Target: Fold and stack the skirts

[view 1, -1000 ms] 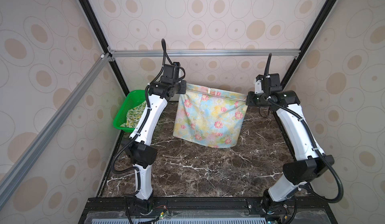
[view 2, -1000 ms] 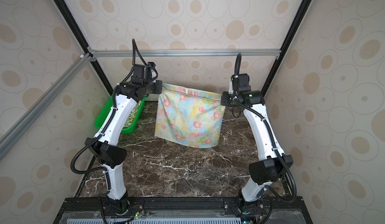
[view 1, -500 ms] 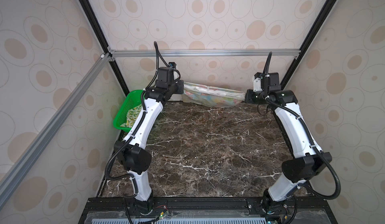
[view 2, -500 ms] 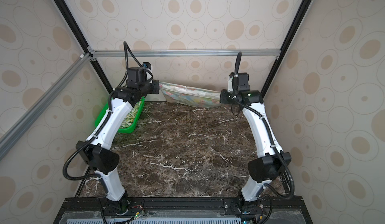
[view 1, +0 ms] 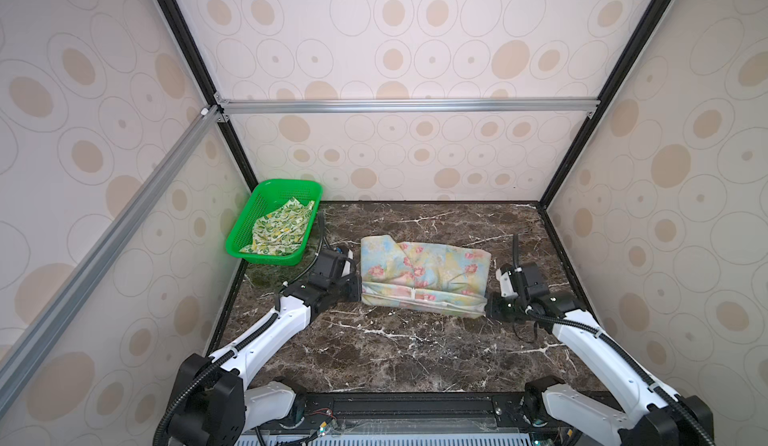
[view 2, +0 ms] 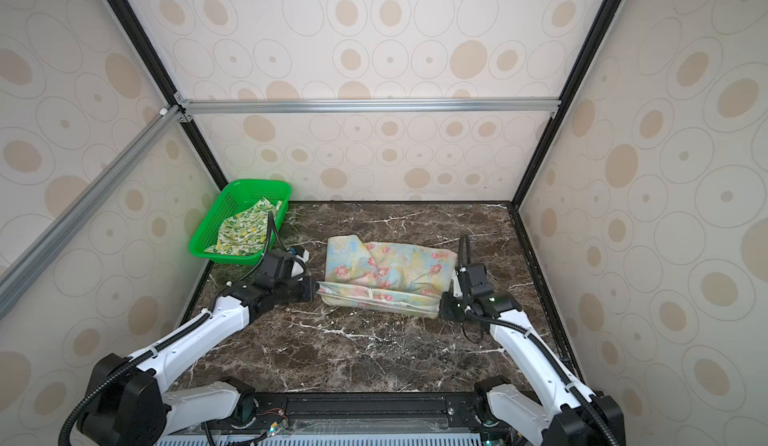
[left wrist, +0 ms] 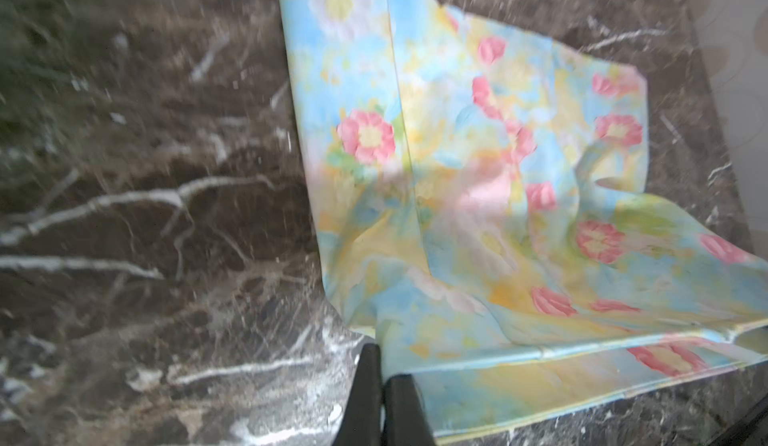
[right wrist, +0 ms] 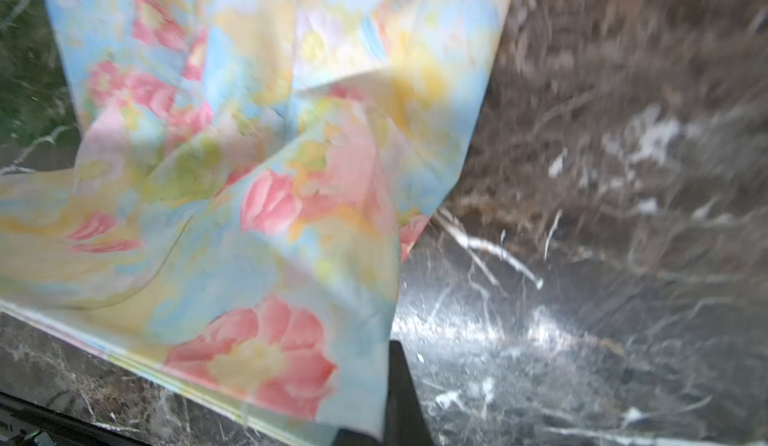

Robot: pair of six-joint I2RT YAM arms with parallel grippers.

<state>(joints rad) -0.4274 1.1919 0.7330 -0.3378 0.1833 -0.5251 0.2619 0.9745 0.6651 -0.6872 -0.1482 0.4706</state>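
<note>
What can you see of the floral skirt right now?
The floral skirt is thin pastel blue-yellow cloth with pink flowers, folded over itself and rumpled, lying on the marble table mid-workspace. Its layered near edge shows pale lining. The left tool and right tool each pinch a near corner, shut on it.

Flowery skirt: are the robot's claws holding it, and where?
Yes. The left claw pinches one end of the flowery skirt's near edge, and the right claw pinches the other end. The rest lies on the table.
</note>
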